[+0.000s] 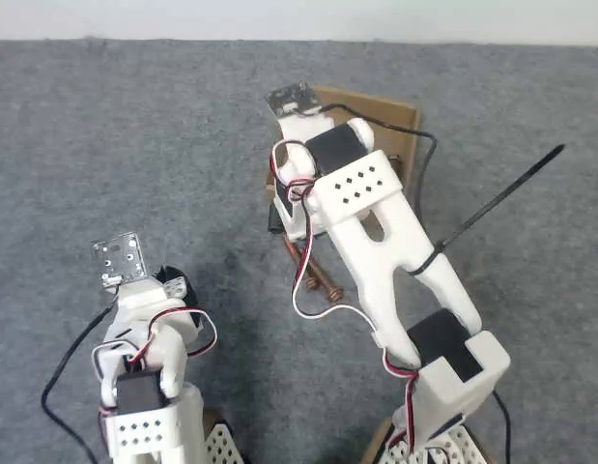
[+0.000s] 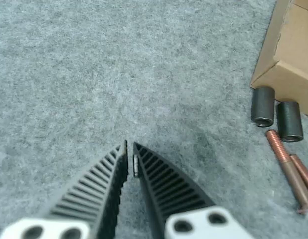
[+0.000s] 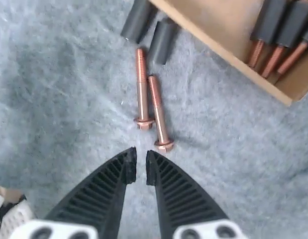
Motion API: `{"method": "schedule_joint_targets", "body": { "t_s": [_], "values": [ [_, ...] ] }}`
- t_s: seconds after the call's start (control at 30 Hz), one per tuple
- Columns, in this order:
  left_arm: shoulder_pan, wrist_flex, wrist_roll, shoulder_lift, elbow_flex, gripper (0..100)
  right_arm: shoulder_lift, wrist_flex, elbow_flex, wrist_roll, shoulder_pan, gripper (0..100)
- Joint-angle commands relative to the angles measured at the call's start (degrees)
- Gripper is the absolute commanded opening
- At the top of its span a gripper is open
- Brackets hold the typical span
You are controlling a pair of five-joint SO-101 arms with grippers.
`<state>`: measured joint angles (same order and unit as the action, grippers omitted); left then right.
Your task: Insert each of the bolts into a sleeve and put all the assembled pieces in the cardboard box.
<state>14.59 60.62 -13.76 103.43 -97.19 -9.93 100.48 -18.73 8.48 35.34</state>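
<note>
At the left of the grey carpet, the left arm stood back from the parts. The left gripper was poised over bare carpet, its ribbed black fingers drawn almost together with only a slit between them, grasping nothing. Toward the middle, two dark sleeves lay side by side just beside the cardboard box. Two copper bolts rested loose on the carpet next to them, roughly parallel, threaded ends toward the sleeves. The right gripper hung just short of the bolt heads, pinched nearly closed with a narrow gap and likewise empty. Inside the box, three assembled pieces lay in a row near one wall, a copper shank protruding from each dark sleeve. Seen from above, the right arm stretched out over the box. At the far right, a black cable tie jutted from that arm.
</note>
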Motion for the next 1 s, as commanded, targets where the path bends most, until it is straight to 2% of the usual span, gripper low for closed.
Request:
{"method": "schedule_joint_targets", "body": {
  "t_s": [0.0,0.73,0.97],
  "values": [
    [0.09,0.44,0.53,0.35,0.66,1,4.18,1.98,2.64,0.62,0.57,0.9],
    [-0.18,0.09,0.53,0.35,0.66,1,4.00,-33.89,23.03,0.18,0.22,1.1],
    [-0.18,0.00,0.53,0.44,0.66,1,-1.19,-38.20,23.30,0.18,0.22,11.8]
  ]
}}
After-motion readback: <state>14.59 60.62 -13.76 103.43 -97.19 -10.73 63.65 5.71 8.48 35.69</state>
